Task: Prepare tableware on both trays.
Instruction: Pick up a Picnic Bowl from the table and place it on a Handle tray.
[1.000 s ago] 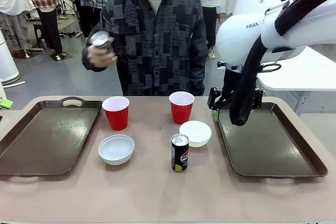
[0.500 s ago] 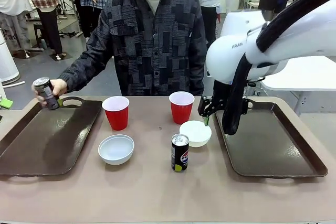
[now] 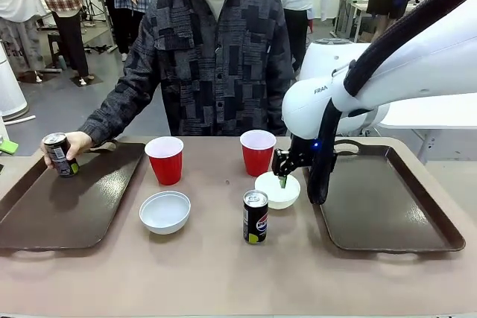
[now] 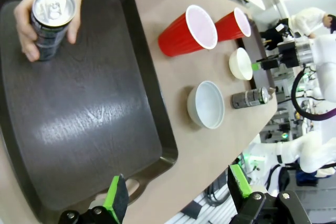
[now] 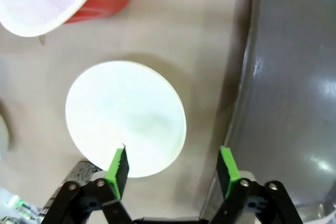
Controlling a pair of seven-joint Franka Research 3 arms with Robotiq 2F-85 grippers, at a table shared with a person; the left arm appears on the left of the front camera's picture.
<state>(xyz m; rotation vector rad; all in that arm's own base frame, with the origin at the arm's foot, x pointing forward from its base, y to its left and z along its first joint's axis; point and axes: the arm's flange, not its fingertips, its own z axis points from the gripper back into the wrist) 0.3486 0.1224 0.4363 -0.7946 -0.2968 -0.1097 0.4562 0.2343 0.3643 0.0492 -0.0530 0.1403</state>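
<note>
My right gripper (image 3: pixel 283 176) hangs low over the right white bowl (image 3: pixel 277 189). In the right wrist view its jaws (image 5: pixel 172 165) stand apart across the bowl's (image 5: pixel 126 119) rim, one pad over the inside, the other outside toward the right tray (image 5: pixel 294 87); neither pad touches it. My left gripper (image 4: pixel 177 195) is open beside the left tray (image 4: pixel 79 119). A person's hand holds a dark can (image 3: pixel 59 156) upright on that tray's (image 3: pixel 67 199) far left corner. Two red cups (image 3: pixel 165 160) (image 3: pixel 258 152), a second bowl (image 3: pixel 165 212) and another can (image 3: pixel 255 217) stand on the table between the trays.
The right tray (image 3: pixel 387 206) is bare. The person stands at the far edge, one arm stretched over the left tray. The right red cup stands just behind the bowl under my right gripper, and the standing can just in front of it.
The person brought the can down from chest height onto the left tray's far corner. My right arm swung left from the right tray's edge and dropped over the right bowl.
</note>
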